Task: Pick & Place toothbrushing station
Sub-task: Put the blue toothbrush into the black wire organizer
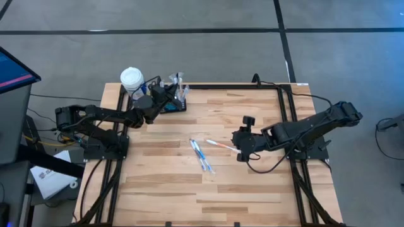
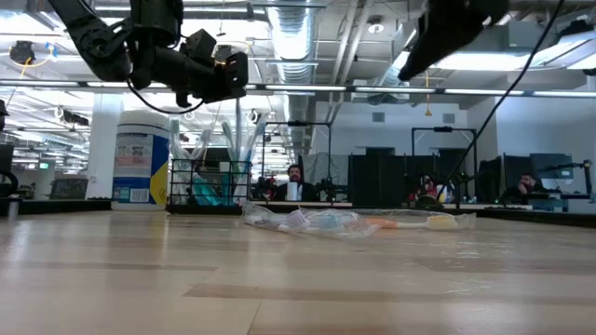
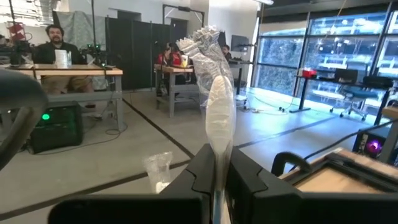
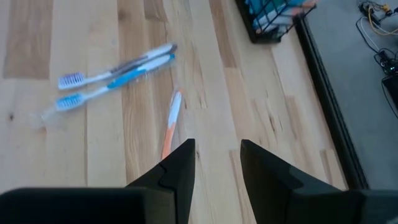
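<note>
The black wire-mesh caddy [image 1: 177,104] stands at the table's far left edge; in the low view [image 2: 209,186] several wrapped toothbrushes stand in it. My left gripper [image 1: 165,94] hovers over the caddy, shut on a white toothbrush in clear wrap [image 3: 217,106]. An orange toothbrush [image 4: 171,121] and two blue toothbrushes [image 4: 112,74] lie flat on the table's middle. My right gripper [image 4: 217,149] is open and empty well above the table, right of the orange toothbrush [image 1: 221,145]. My left gripper pinches the wrapped white toothbrush between its two fingers [image 3: 202,171], with the held stretch [image 3: 219,163] running along them. The brush reaches well past the fingertips and ends in crinkled wrap [image 3: 202,40]. Its other end is hidden by the gripper.
A blue-labelled bottle with a white cap [image 1: 131,79] stands just left of the caddy. The black frame rail [image 4: 323,93] runs along the table's far edge. Bare wood lies at the table's near side [image 1: 208,195]. People sit at desks in the room beyond.
</note>
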